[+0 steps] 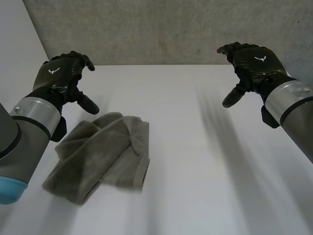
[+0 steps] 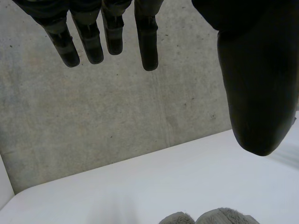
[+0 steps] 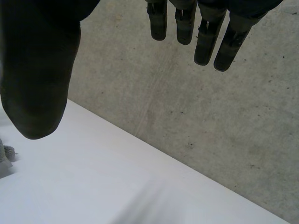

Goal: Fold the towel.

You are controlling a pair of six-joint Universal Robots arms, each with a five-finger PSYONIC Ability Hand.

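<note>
Two hands hang empty over the white table (image 1: 195,161), fingers relaxed and spread. The grey towel (image 1: 100,156) lies rumpled and partly doubled over, just beneath and nearer the robot than the left hand (image 1: 61,73), with its long axis diagonal toward the table's middle. The right hand (image 1: 252,61) is well apart from it, so I judge the left better placed to reach first.

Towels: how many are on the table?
1. The grey towel lies bunched on the white table, near the open left hand. Nothing there looks able to hide another.
</note>
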